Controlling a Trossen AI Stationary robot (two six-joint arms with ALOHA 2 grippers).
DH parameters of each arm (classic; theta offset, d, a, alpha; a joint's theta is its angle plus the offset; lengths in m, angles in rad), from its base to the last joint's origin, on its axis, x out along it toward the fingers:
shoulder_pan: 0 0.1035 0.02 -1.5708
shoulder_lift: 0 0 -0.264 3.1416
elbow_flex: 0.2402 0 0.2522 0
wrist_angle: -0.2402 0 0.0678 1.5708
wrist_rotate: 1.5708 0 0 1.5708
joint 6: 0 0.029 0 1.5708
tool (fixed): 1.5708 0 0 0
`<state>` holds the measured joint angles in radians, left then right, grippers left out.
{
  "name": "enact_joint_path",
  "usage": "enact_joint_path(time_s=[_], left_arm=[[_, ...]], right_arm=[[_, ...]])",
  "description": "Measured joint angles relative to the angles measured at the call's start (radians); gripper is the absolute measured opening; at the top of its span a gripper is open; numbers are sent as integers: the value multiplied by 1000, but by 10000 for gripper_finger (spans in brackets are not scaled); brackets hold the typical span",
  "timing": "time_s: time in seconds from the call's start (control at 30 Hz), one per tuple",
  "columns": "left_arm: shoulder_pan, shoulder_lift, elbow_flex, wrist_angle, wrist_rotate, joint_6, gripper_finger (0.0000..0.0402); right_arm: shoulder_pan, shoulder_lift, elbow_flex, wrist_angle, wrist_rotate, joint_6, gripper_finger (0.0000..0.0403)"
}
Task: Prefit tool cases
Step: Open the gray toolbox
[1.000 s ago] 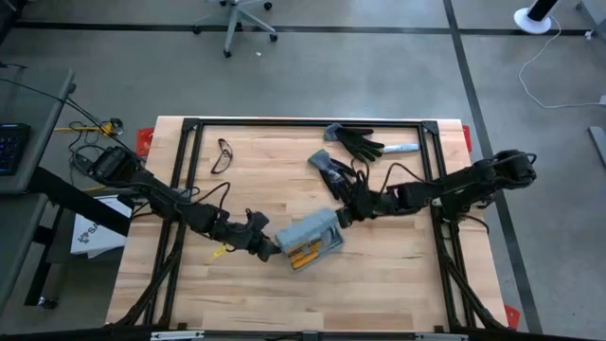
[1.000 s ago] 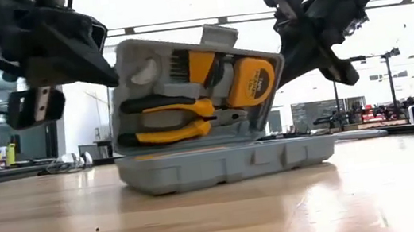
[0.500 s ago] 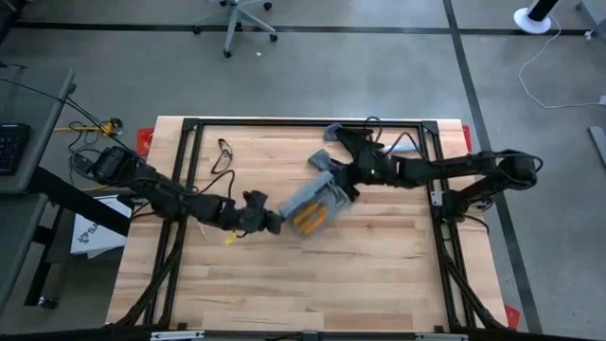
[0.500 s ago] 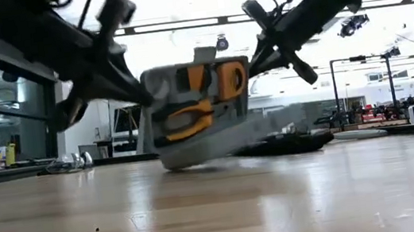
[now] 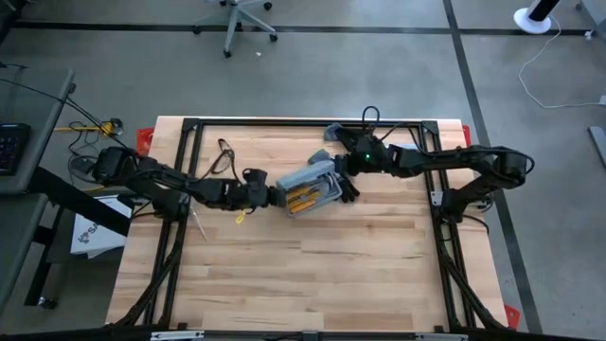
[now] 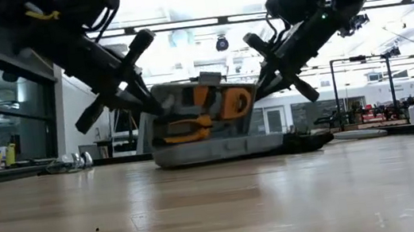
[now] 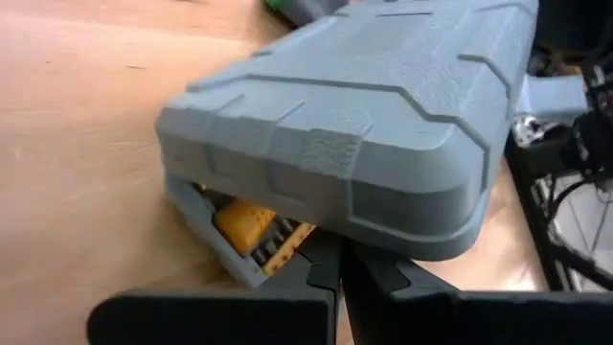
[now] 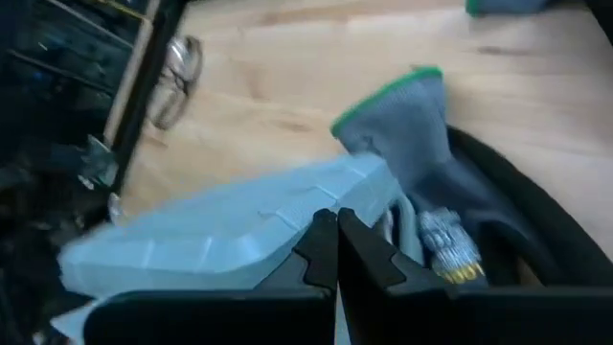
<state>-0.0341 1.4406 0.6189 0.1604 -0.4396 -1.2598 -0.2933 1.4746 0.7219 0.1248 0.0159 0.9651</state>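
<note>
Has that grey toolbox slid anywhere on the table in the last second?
Yes. The tool case has moved toward the table's far edge, closer to the safety glasses, and its lid is still open.

Two dark, jointed arms with looping black cables; a green light glows on the right one.

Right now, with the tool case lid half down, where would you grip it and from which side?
Probably the lid's free long edge on the tool case, coming from the open mouth, where the yellow tools show. The lid stands tilted above the base, so that lip is exposed; the base lies flat on the table.
</note>
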Motion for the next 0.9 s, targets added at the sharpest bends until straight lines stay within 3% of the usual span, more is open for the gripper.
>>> enact_joint_path(time_s=[0.13, 0.23, 0.3, 0.43, 0.63, 0.9], left_arm=[[45, -1, 1, -4, -33, 5, 0], [88, -4, 15, 95, -40, 25, 0], [122, -5, 19, 169, -22, 68, 0], [194, -2, 71, 183, 40, 156, 0], [296, -5, 124, 61, 134, 262, 0], [411, 37, 130, 31, 269, 296, 0]], right_arm=[[3, -1, 0, -64, -9, -7, 0], [18, -2, 10, 15, -143, -26, 0], [26, -6, 9, 35, -178, -38, 0], [41, -1, 4, 40, -126, -27, 0], [83, -2, 4, 40, -103, -24, 0], [128, -2, 3, 59, -61, -13, 0]])
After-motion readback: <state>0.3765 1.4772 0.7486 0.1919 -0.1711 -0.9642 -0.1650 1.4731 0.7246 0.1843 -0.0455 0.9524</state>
